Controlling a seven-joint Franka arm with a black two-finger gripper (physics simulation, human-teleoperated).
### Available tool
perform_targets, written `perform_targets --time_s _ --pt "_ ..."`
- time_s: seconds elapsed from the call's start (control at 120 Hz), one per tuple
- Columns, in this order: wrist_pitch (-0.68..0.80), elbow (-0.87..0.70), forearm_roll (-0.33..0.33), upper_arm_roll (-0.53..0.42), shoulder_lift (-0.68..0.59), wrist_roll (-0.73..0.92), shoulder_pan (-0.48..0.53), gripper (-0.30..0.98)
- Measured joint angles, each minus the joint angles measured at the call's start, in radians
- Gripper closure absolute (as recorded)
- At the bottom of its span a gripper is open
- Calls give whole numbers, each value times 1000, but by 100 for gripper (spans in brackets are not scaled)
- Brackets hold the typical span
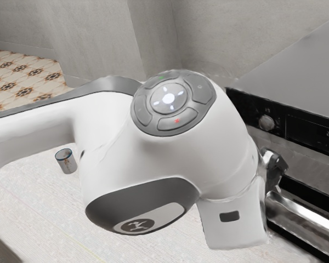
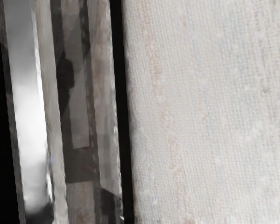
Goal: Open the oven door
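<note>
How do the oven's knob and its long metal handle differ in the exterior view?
Shape: the knob is small and round; the handle is a long, straight bar.
Place: the knob sits on the black control panel, while the handle runs across the oven's front below that panel.
Look: the knob is a fairly muted gray, whereas the handle carries a bright, streaky shine.
Shared: both look metallic and gray to silver.
</note>
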Motion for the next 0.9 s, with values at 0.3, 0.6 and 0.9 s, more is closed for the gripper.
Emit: perform_targets --time_s 0.3,0.6,0.9 --pt "-272 394 -19 355 -316 -165 -333 0" --pt "-586 685 -191 998 340 -553 -315 0" --pt "-626 674 -260 1023 360 -790 -307 0"
